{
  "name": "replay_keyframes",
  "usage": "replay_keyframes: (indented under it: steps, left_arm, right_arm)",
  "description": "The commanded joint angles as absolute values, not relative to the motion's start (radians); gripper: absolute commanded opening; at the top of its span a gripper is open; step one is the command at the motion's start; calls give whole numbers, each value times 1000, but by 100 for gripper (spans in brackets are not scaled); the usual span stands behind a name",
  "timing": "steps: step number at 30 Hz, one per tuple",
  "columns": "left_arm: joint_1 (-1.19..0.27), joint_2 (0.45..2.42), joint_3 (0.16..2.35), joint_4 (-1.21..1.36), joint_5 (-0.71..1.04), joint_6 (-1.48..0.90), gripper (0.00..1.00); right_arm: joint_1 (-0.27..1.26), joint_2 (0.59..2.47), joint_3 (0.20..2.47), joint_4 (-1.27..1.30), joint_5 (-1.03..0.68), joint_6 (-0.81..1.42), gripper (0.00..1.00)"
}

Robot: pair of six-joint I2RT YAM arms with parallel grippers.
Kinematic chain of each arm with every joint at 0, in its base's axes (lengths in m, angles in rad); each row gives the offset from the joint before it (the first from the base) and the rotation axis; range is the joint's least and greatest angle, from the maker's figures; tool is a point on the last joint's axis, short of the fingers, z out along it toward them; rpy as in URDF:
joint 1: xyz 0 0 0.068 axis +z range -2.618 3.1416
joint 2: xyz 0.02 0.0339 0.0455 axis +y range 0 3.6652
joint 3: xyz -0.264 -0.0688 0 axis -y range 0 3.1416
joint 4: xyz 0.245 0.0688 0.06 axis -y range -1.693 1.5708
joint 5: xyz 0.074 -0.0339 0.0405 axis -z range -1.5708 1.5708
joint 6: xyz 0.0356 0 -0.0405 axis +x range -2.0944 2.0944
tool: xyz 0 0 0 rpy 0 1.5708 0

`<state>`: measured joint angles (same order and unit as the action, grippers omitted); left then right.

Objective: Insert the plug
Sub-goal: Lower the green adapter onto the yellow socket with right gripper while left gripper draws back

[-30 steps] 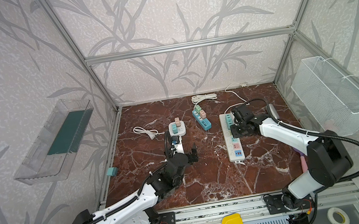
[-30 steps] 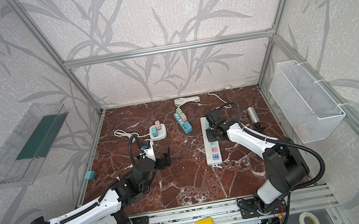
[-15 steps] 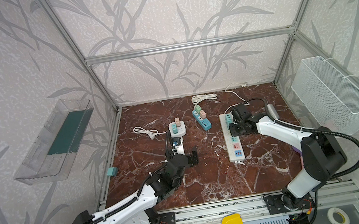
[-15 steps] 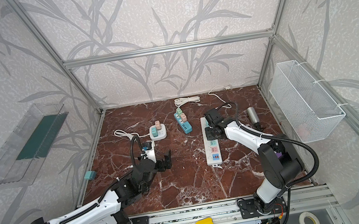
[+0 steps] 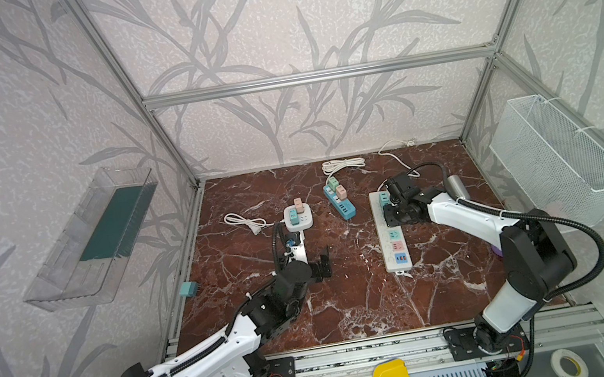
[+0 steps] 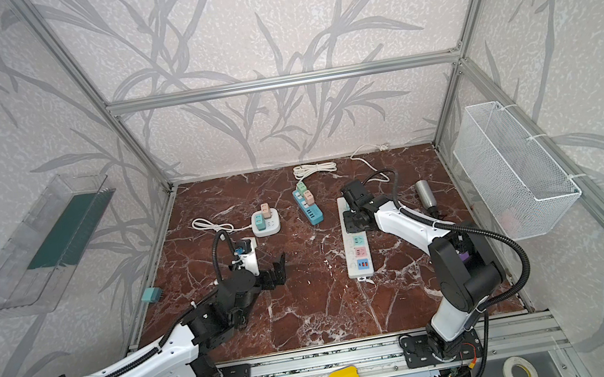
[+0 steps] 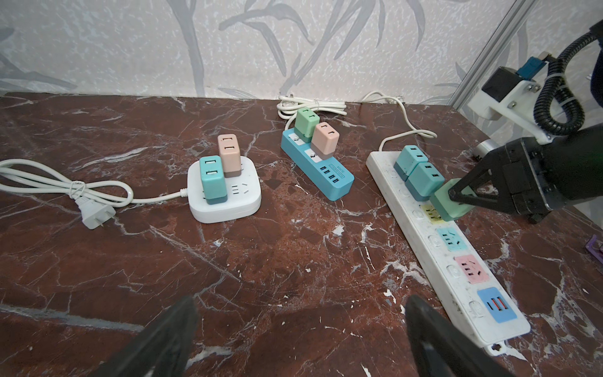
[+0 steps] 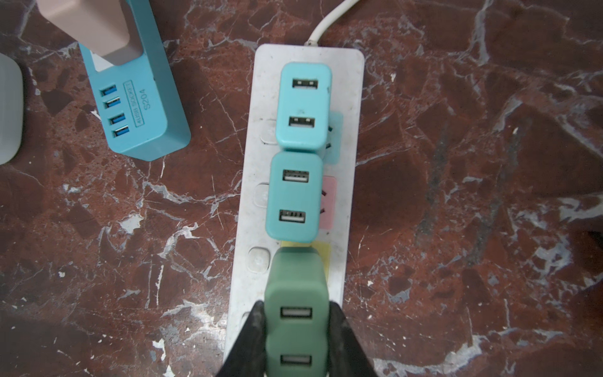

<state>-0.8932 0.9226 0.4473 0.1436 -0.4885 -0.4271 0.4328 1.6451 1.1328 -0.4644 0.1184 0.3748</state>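
Right gripper (image 8: 297,306) edges back along white power strip (image 8: 350,98) | clamped on green plug (image 8: 295,280), tilted over yellow socket (image 8: 323,253) | seemingly unseated; push-in remains | left gripper (image 7: 301,303) fingers apart, empty

1. Right pincer (image 8: 297,306): a teal plug (image 8: 292,196) stands just ahead of the gripped green plug (image 8: 295,284).
2. To both sides of it, off the white strip (image 8: 350,91): bare marble (image 8: 456,163).
3. Left pincer (image 7: 300,303): bare marble ahead; square hub (image 7: 243,202) and blue strip (image 7: 329,182) beyond.

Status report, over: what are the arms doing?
Right gripper shut on green cube plug at yellow socket, white power strip. Left gripper open, empty. Teal plug adjacent.
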Motion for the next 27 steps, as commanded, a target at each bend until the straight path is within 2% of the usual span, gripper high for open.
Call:
replay_keyframes:
  steps: [1, 15, 27]
  left_arm:
    - [-887, 908, 437, 133, -496, -430, 99]
    - [-882, 883, 423, 128, -483, -444, 99]
    - [-881, 871, 406, 142, -478, -447, 99]
  right_arm:
    - [429, 1658, 1137, -510, 117, 413, 0]
    - [430, 1664, 1147, -548, 66, 455, 0]
    - [445, 1700, 1174, -566, 96, 441, 0]
